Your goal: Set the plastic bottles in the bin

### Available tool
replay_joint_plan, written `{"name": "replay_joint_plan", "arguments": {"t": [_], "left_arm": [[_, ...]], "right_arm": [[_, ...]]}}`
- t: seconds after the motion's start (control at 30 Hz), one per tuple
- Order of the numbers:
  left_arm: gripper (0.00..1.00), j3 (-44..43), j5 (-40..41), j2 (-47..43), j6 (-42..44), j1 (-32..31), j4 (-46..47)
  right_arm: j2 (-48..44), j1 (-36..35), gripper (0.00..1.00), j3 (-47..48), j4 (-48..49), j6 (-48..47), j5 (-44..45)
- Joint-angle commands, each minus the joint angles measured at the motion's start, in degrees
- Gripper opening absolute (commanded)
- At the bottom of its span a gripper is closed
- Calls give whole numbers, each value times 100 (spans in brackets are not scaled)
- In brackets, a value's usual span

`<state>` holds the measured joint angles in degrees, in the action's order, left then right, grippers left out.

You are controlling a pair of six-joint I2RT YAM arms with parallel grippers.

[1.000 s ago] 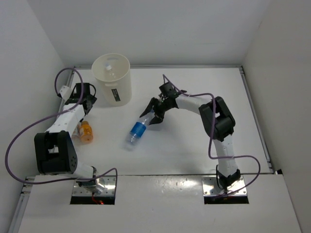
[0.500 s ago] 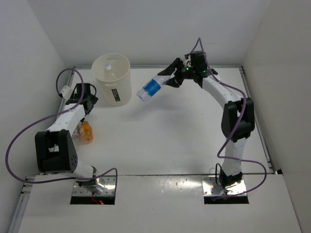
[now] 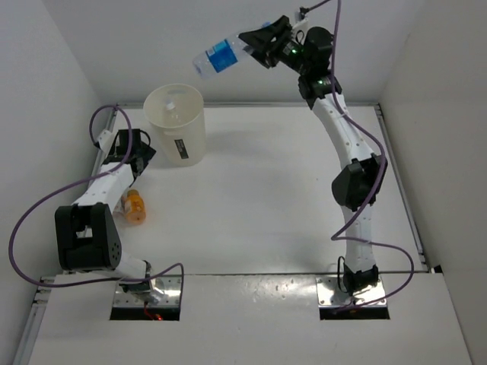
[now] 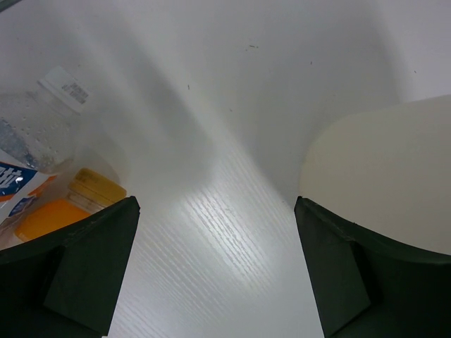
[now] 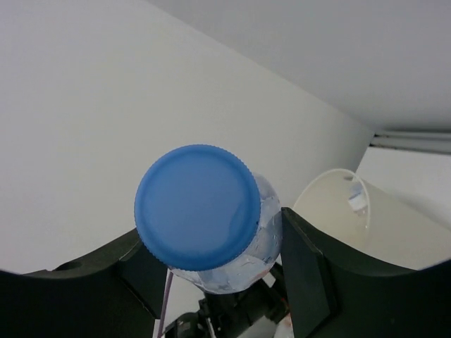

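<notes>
Nearest the bases, the orange bottle [image 3: 134, 205] lies on the table [image 3: 266, 220] close to the left wall, tucked against the left arm. The left wrist view shows a clear bottle [image 4: 39, 120] with a blue, white and orange label right beside it. A little farther on, the left gripper [image 3: 137, 156] has its fingers spread wide with nothing between them. It sits just beside the bin [image 3: 176, 129] and has not shifted over the last second.

The change is all on the right. A second ago the blue-labelled bottle [image 3: 217, 57] lay mid-table with the right gripper [image 3: 257, 44] closing on it, and half a second ago it was in the air beside the bin. Now it is held high in front of the back wall, clamped near the neck, blue cap facing the wrist camera and base pointing left. From above it sits beyond and to the right of the bin's mouth, not over it (the height makes the true offset hard to judge). I judge the pick done and the carry nearly done, with a short leftward move needed before release.

The bin stands near the back-left corner, with the wall behind it and the left gripper on its left. That leaves above and from the right as the open approach. The mouth is far wider than the bottle.
</notes>
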<state>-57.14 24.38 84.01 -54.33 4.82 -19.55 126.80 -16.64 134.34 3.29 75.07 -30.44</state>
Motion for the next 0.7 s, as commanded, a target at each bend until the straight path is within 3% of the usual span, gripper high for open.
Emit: {"name": "replay_joint_plan", "arguments": {"t": [0.0, 0.43, 0.57, 0.67], "left_arm": [[99, -86, -135, -104, 194, 10, 303], [99, -86, -74, -157, 466, 10, 355], [99, -139, -21, -157, 572, 10, 355], [99, -139, -21, -157, 642, 10, 417]], "right_arm": [[353, -339, 0, 417, 207, -306, 652], [319, -1973, 0, 927, -407, -4189, 3139], [441, -2351, 0, 813, -802, -4685, 3578], [521, -2588, 11, 760, -944, -5061, 3816]]}}
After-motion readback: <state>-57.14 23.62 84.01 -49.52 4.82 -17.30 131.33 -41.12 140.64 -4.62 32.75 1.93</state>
